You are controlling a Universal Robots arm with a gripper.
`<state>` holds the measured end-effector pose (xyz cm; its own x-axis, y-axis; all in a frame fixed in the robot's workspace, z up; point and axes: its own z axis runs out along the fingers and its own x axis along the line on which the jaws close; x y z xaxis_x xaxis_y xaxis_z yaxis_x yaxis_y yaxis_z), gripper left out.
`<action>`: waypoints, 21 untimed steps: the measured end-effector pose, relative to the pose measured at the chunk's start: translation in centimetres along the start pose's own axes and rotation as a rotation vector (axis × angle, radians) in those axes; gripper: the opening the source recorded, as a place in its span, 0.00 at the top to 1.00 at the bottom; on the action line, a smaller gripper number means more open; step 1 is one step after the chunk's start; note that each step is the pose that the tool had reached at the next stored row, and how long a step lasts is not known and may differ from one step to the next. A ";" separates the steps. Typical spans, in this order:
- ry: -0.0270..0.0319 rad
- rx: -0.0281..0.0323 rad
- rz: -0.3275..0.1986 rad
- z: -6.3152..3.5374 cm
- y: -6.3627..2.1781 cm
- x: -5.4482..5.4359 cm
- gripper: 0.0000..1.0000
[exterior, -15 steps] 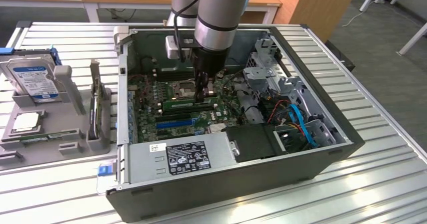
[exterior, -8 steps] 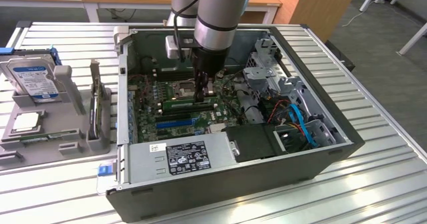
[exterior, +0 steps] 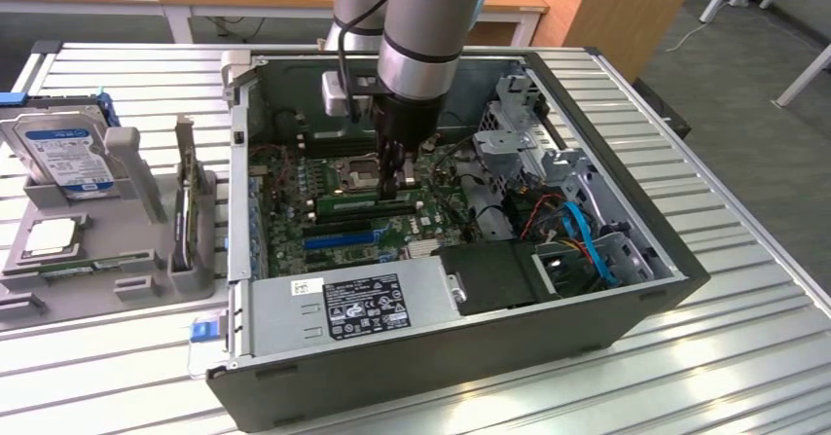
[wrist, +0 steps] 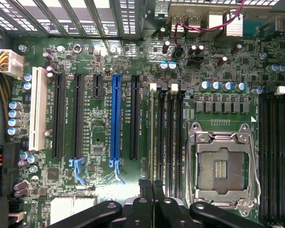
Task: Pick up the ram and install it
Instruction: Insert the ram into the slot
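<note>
Seemingly at the seating stage. Shut tight, the pincer [exterior: 389, 190], gripping nothing, tips low inside the case [exterior: 429, 367] over the board [exterior: 292, 211]. Straight beneath those tips, the ram [exterior: 353, 202]: on edge in a slot just beside the socket [exterior: 361, 170], on the side toward the table's [exterior: 727, 260] near edge. Long axis roughly along that near edge, with the tips above the stick a little toward the exterior view's right of its middle. Touching or a hair apart: cannot tell. From the wrist, same closed pincer [wrist: 150, 185] above the bank of dark slots [wrist: 168, 137] next to the open socket [wrist: 222, 168]. Looks like a downward press rather than a grasp, judging by the shut tips and the stick already upright in its slot. Well apart, toward the table's edge on the exterior view's left: tray [exterior: 91, 304] with drive [exterior: 65, 158].
</note>
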<state>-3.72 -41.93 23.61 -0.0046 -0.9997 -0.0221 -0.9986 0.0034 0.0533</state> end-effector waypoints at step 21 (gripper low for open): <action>0.0000 0.0000 0.000 0.14 -0.01 -0.1 0.89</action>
<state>-3.72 -41.85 23.47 -0.0046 -0.9997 -0.0221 -0.9986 0.0034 0.0533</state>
